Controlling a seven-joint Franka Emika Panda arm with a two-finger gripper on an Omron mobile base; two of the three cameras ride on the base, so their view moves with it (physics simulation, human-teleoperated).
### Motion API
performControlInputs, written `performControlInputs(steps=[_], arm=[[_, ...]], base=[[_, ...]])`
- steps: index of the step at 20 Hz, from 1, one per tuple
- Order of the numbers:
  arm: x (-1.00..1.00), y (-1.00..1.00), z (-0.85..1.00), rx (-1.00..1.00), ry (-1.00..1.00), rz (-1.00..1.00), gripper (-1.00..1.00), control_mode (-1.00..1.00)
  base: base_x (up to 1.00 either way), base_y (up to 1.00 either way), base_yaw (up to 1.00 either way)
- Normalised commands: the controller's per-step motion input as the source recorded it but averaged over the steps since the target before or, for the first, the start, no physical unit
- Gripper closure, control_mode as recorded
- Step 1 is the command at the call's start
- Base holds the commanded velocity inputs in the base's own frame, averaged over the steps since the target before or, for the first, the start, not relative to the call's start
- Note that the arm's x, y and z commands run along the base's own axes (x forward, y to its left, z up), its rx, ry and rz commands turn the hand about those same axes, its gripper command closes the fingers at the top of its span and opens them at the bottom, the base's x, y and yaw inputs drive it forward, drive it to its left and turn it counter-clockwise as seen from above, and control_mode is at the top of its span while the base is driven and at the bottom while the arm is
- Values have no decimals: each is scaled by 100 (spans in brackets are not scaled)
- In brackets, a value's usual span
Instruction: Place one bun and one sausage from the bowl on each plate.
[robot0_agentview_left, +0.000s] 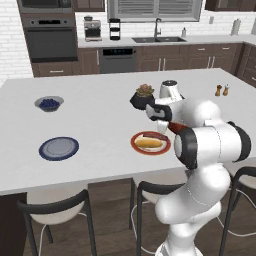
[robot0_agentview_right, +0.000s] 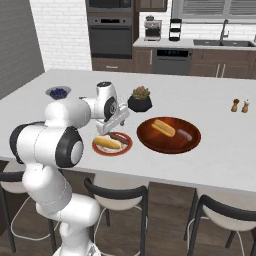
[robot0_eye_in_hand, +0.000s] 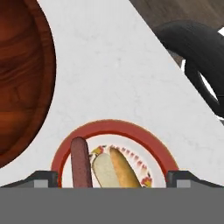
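Red-rimmed plate (robot0_eye_in_hand: 114, 127) w/ sausage (robot0_eye_in_hand: 81, 164), bun (robot0_eye_in_hand: 124, 168) (hand view), blue plate (robot0_agentview_left: 59, 148) left view

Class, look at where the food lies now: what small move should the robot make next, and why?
Probably lift the open hand clear and swing toward the bowl. The red-rimmed plate holds a bun and sausage; the blue plate is bare, with one more of each in the bowl.

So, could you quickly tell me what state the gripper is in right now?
Gripper: open, holding nothing; it hangs above the red-rimmed plate, where a sausage and a bun lie.
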Motion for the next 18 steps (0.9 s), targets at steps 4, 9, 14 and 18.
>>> performControlInputs(steps=[4, 9, 14, 18], arm=[[41, -94, 53, 1, 0, -31, -100, -100], [62, -100, 2, 0, 0, -32, -100, -100], [38, -70, -24, 1, -7, -19, -100, -100], [54, -21, -40, 0, -11, -11, -100, -100]], base=[[0, 0, 0], [0, 0, 0], [0, 0, 0], [0, 0, 0]])
